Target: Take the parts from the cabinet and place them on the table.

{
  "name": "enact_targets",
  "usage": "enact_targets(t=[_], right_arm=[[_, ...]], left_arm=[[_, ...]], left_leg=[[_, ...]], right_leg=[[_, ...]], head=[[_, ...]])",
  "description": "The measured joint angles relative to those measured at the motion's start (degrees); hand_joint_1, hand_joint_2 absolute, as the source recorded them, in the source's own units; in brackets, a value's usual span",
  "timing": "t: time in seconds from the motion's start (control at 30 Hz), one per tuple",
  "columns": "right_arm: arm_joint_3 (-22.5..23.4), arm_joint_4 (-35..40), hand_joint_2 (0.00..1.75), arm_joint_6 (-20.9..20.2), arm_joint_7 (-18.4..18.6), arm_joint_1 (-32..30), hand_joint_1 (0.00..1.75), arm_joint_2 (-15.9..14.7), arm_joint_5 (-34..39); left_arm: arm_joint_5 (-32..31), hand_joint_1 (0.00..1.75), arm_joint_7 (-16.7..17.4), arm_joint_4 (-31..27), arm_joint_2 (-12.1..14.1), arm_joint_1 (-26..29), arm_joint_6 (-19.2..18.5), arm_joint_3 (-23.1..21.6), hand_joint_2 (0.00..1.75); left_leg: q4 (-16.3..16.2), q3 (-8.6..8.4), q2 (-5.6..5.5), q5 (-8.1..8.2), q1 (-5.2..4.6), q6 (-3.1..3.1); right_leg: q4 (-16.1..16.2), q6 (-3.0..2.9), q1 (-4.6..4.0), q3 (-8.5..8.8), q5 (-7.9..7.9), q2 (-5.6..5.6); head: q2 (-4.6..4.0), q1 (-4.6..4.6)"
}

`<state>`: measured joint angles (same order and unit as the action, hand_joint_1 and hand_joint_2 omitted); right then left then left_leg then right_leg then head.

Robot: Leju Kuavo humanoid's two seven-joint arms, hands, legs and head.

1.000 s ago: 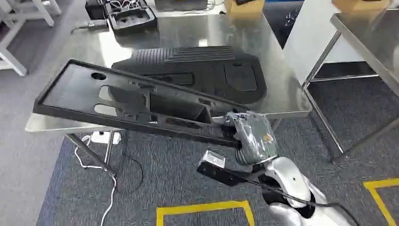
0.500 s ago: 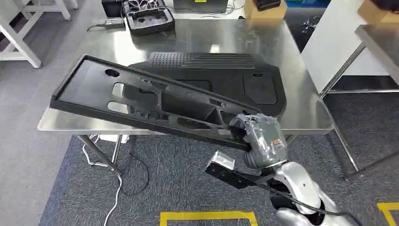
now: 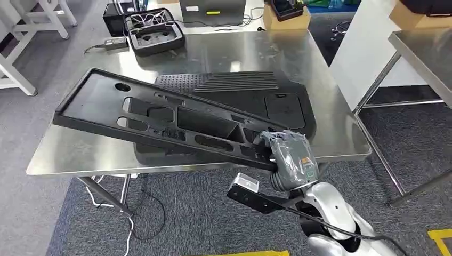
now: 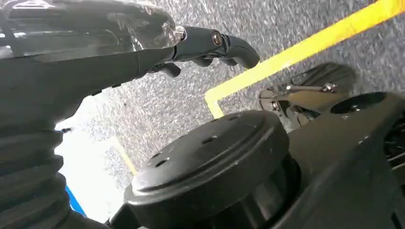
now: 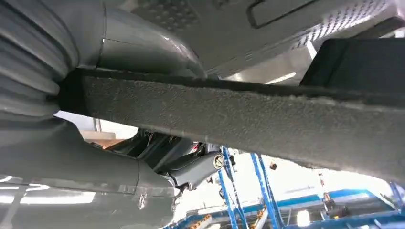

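Two black parts at one steel table — one held, one lying flat.

We see our right hand (image 3: 288, 158) gripping the near end of the long black frame panel (image 3: 160, 120), tilted above the table (image 3: 80, 152) and over the ribbed panel (image 3: 250, 96) lying there. Our left hand (image 4: 210, 45) hangs by the floor; its fingers are open and it holds nothing.

- Long frame-shaped panel (image 3: 154, 120): matte black.
- Ribbed moulded panel (image 3: 250, 96) under it: black, with fine parallel ridges.
- Table (image 3: 341, 133): bright brushed steel.
- Carpet (image 3: 192, 213): speckled dark grey with a yellow tape line (image 4: 286, 52).
- Right hand (image 3: 288, 157): grey.
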<state>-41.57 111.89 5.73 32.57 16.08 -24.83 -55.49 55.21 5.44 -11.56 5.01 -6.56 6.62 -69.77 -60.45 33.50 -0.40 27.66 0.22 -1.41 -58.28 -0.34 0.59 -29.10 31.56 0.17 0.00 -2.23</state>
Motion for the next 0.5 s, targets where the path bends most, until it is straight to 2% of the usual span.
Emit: enact_targets(t=[0.03,0.1,0.17,0.2,0.23,0.27,0.3,0.33,0.37,0.4,0.43,0.47,0.5], right_arm=[[0.0,0.0,1.75,0.0,0.0,0.0,1.75,0.0,-0.1],[0.0,0.0,1.75,0.1,0.0,-0.1,1.75,0.0,-0.1],[0.1,0.0,1.75,0.1,0.0,-0.1,1.75,0.0,-0.1],[0.1,0.0,1.75,0.2,0.0,0.0,1.75,0.0,-0.2],[0.1,0.0,1.75,0.2,0.0,0.0,1.75,0.0,-0.2],[0.1,0.0,1.75,0.2,0.0,-0.2,1.75,0.0,-0.2],[0.1,0.0,1.75,0.2,0.1,-0.4,1.75,0.0,-0.2],[0.1,0.0,1.75,0.2,0.1,-0.6,1.75,0.0,-0.2],[0.1,0.0,1.75,0.2,0.1,-0.7,1.75,0.0,-0.2],[0.1,0.0,1.75,0.2,0.1,-0.7,1.75,0.0,-0.2],[0.1,0.0,1.75,0.2,0.1,-0.7,1.75,0.0,-0.2],[0.1,0.0,1.75,0.2,0.1,-0.7,1.75,0.0,-0.3],[0.1,0.0,1.75,0.2,0.2,-0.8,1.75,0.0,-0.2]], left_arm=[[0.0,0.00,0.0,0.0,0.0,-0.1,0.0,0.0,1.75],[0.0,0.00,0.0,0.0,0.0,-0.1,0.0,0.0,1.75],[0.0,0.00,0.0,0.0,-0.1,-0.1,0.0,0.0,1.75],[-0.1,0.00,0.0,0.0,-0.1,-0.1,0.1,0.0,1.75],[-0.1,0.00,0.0,0.0,-0.1,-0.1,0.1,0.0,1.75],[-0.1,0.00,0.0,0.0,-0.1,-0.1,0.1,0.0,1.75],[-0.1,0.00,0.0,0.0,-0.1,-0.1,0.1,0.0,1.75],[-0.2,0.00,0.0,0.0,-0.1,0.0,0.2,0.0,1.75],[-0.2,0.00,0.0,0.0,-0.1,0.0,0.2,0.0,1.75],[-0.2,0.00,0.0,0.0,-0.1,0.0,0.2,0.0,1.75],[-0.2,0.00,0.0,0.0,-0.1,0.0,0.3,0.0,1.75],[-0.2,0.00,0.0,0.0,-0.1,0.0,0.3,0.0,1.75],[-0.3,0.00,0.0,0.0,-0.5,0.1,0.2,0.0,1.75]], left_leg=[[1.1,-0.60,-0.01,1.28,-0.06,0.81],[0.9,-0.35,-0.27,1.36,-0.21,1.29],[1.4,-1.26,-0.26,1.64,0.24,1.98],[1.6,-1.80,-0.20,1.95,0.27,2.47],[1.7,-2.01,-0.16,2.10,0.24,2.70],[1.7,-2.32,-0.11,2.45,0.11,2.93],[1.7,-2.61,-0.11,2.71,0.01,3.05],[1.7,-2.98,-0.14,3.03,-0.12,3.12],[1.7,-3.42,-0.19,3.34,-0.21,3.16],[1.7,-4.16,-0.30,3.85,-0.35,3.16],[1.7,-5.07,-0.41,4.42,-0.51,3.12],[1.7,-5.79,-0.46,5.01,-0.56,3.05],[2.1,-5.47,-0.42,5.26,-0.54,2.82]], right_leg=[[-0.1,0.33,-0.01,-0.54,-0.18,-0.01],[0.2,0.64,-0.05,-0.60,-0.18,-0.14],[-0.9,1.21,0.12,-0.38,0.88,-0.16],[-4.5,1.46,0.10,-2.11,2.21,-0.18],[-7.7,1.61,0.13,-3.99,3.39,-0.18],[-13.8,1.71,0.13,-7.79,5.22,-0.18],[-17.5,1.68,0.12,-10.41,5.85,-0.18],[-19.1,1.53,0.11,-12.07,5.29,-0.18],[-18.4,1.33,0.06,-12.54,3.59,-0.17],[-14.7,0.81,-0.11,-11.76,0.02,-0.17],[-8.9,0.20,-0.38,-9.92,-4.29,-0.14],[-4.4,-0.48,-0.85,-8.54,-6.65,-0.04],[-5.0,-0.91,-1.16,-8.30,-5.91,0.10]], head=[[0.00,0.22],[0.00,0.70],[0.00,0.92],[0.00,1.77],[0.00,2.19],[0.00,2.56],[0.00,2.76],[0.00,2.96],[0.00,3.13],[0.00,3.34],[0.00,3.57],[0.00,3.85],[-0.02,3.37]])
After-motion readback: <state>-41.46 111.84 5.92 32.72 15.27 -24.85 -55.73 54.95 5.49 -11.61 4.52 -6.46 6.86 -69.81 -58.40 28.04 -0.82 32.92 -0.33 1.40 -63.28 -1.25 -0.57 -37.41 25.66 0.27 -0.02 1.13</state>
